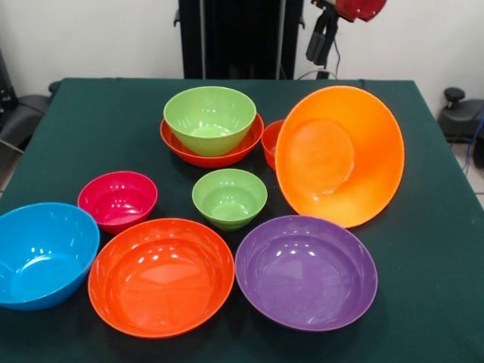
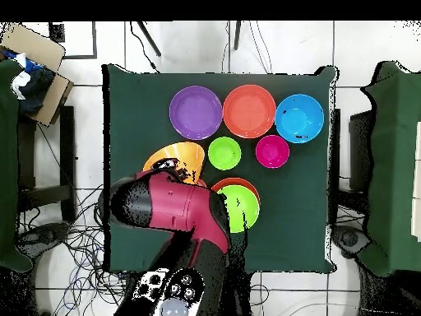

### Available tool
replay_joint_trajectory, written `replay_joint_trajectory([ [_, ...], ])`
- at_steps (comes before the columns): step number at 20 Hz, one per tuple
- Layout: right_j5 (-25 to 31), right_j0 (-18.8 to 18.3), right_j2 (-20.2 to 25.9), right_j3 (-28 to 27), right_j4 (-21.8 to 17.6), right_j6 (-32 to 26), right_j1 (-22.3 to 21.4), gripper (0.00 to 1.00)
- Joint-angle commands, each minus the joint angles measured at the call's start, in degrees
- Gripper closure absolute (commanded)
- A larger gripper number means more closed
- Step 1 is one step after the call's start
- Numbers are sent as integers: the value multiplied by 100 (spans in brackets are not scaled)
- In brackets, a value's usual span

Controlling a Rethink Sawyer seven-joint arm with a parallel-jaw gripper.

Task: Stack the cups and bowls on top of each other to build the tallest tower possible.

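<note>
A medium lime green bowl (image 1: pixel 210 115) sits nested in a wide red-orange bowl (image 1: pixel 181 144) at the far middle of the table; they also show in the overhead view (image 2: pixel 239 206). A large orange bowl (image 1: pixel 340 155) stands tilted on its rim, with its opening towards the camera. It leans against a small red-orange bowl (image 1: pixel 270 142). In the overhead view the orange bowl (image 2: pixel 174 155) is partly under the arm (image 2: pixel 164 206). The gripper (image 1: pixel 321 41) hangs at the top edge, above the orange bowl and apart from it. No yellow-orange cup shows.
Loose bowls stand nearer the camera: a small lime green bowl (image 1: pixel 229 198), magenta (image 1: pixel 117 200), blue (image 1: pixel 41 253), a big orange-red bowl (image 1: pixel 160 276) and purple (image 1: pixel 306 271). The black pedestal (image 1: pixel 238 38) stands beyond the table's far edge. Black stand bases stand at both sides.
</note>
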Motion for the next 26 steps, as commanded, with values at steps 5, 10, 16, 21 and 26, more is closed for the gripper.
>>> replay_joint_trajectory([
  [5,649,133,527,168,-338,-77,238,100],
  [10,943,98,592,102,-189,-61,96,100],
  [16,1210,43,628,49,-148,-127,-76,100],
  [21,1453,83,648,-133,-51,30,-82,100],
  [26,1679,247,547,-396,12,401,49,100],
])
